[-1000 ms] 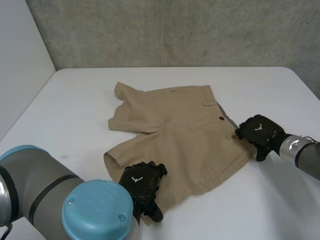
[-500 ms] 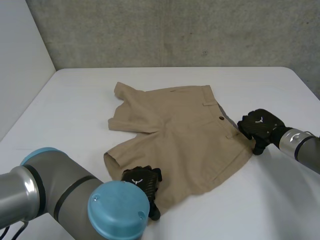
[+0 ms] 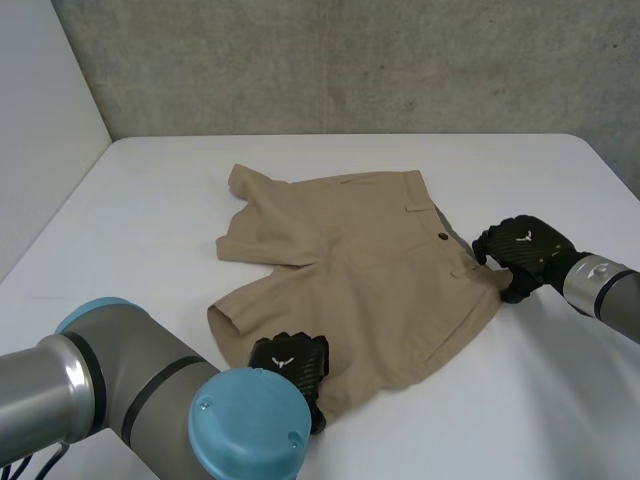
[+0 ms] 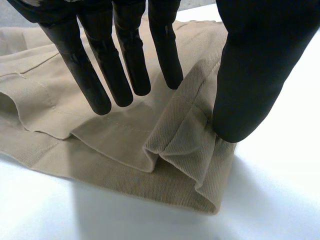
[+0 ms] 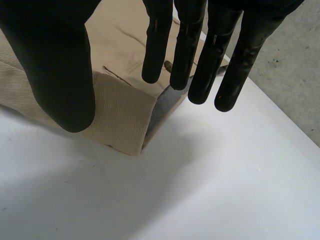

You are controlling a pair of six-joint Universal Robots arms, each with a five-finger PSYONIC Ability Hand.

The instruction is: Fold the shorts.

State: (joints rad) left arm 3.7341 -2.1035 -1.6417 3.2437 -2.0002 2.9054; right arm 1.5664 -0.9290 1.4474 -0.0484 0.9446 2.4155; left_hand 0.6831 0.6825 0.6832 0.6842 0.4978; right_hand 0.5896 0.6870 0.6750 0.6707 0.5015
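Grey concrete wall (image 3: pixel 350 60) behind a white table (image 3: pixel 150 200). The left hand (image 3: pixel 290 360) sits at the near leg hem of the tan shorts (image 3: pixel 360 270), fingers (image 4: pixel 125 65) straight and a bit spread over the cloth, thumb tip down on the hem fold, nothing pinched. The shorts lie flat mid-table. The right hand (image 3: pixel 522 250) is at the waistband corner, fingers (image 5: pixel 200 55) straight and apart, not gripping

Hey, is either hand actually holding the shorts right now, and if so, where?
Neither holds them yet. The left hand is open over a leg hem corner of the shorts, and the right hand is open over a waistband corner.
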